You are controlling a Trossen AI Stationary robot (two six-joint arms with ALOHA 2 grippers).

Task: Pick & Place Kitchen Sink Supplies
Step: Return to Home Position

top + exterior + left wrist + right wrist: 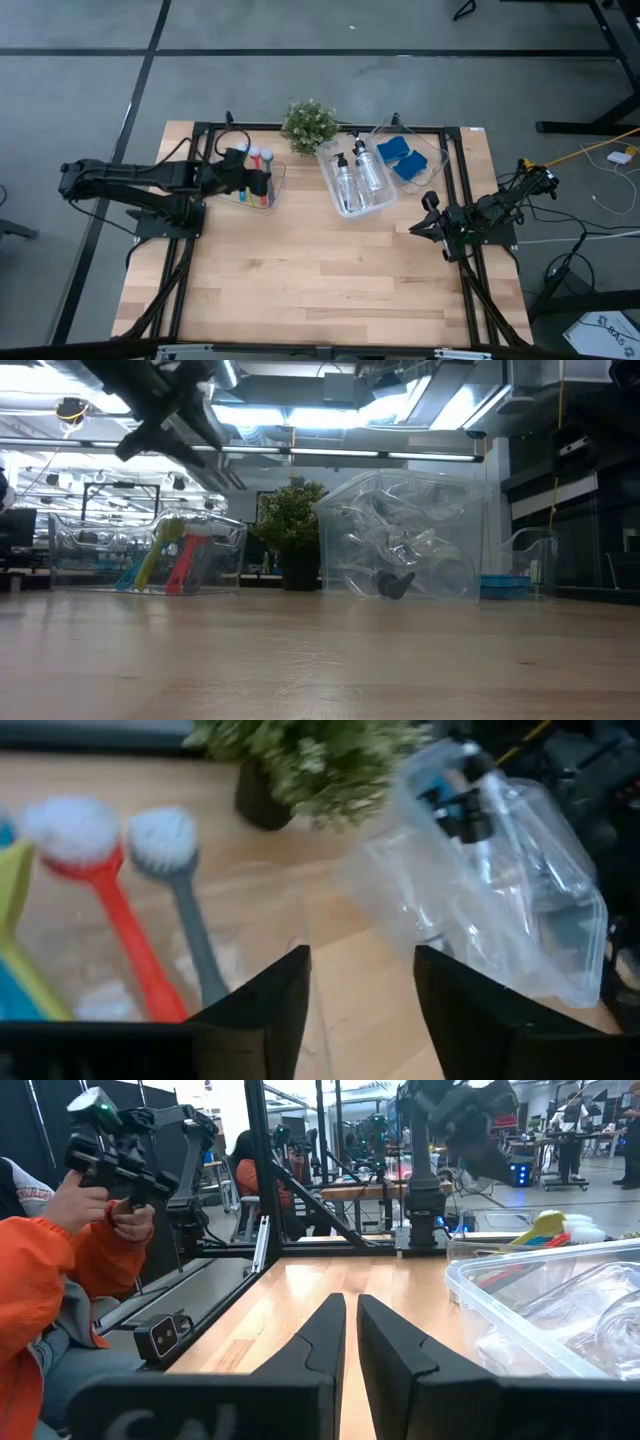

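Now left hand [360, 962] (fingers apart) hovers over dish brushes [128, 933].

Table [320, 280]: light wood planks, smooth, low satin sheen. Bin w/ bottles [385, 203]: thin clear plastic, glossy, glare spots. Pump bottles [346, 182]: clear glossy plastic, black tops. Red brush [125, 935], grey brush [195, 945]: smooth plastic handles, white bristle heads. Left gripper [360, 965] fingers [262, 1005]: matt black plastic. Frame [455, 175]: black metal.
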